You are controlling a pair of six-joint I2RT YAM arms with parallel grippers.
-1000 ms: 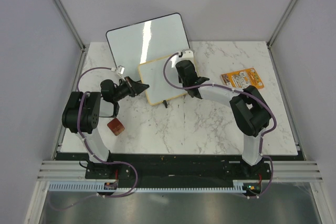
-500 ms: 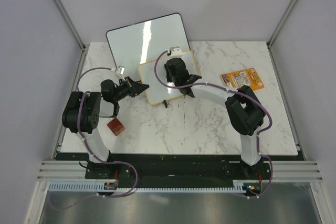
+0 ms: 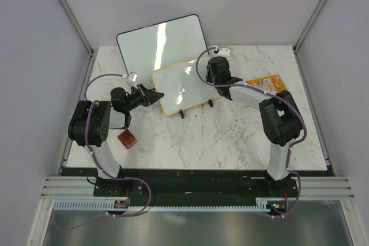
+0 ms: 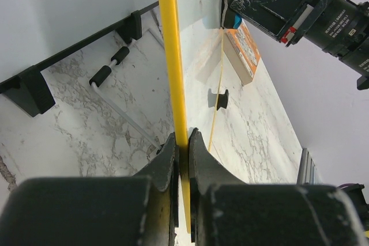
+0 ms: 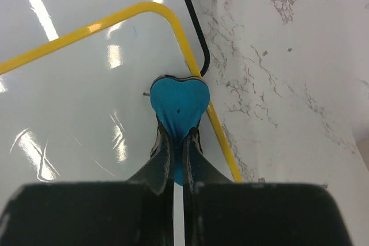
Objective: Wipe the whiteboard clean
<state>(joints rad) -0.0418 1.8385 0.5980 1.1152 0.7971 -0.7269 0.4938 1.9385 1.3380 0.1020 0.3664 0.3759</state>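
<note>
The whiteboard (image 3: 181,84) sits right in front of the big black-framed board (image 3: 161,40). Left gripper (image 4: 181,140) is clamped tight on its yellow frame. Right gripper (image 5: 176,139) pinches a blue heart eraser (image 5: 179,101) against the whiteboard corner nearest the black-framed board. From the left wrist the whiteboard's face is edge-on, so it's unreadable.

whiteboard (image 3: 181,87) centre | eraser (image 5: 179,99) on its far-right corner | larger board (image 3: 161,41) behind | block (image 3: 127,139) front-left | packet (image 3: 266,86) right

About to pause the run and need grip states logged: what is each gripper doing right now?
Left gripper: shut on the whiteboard, clamping its yellow edge.
Right gripper: shut on the blue eraser.
</note>
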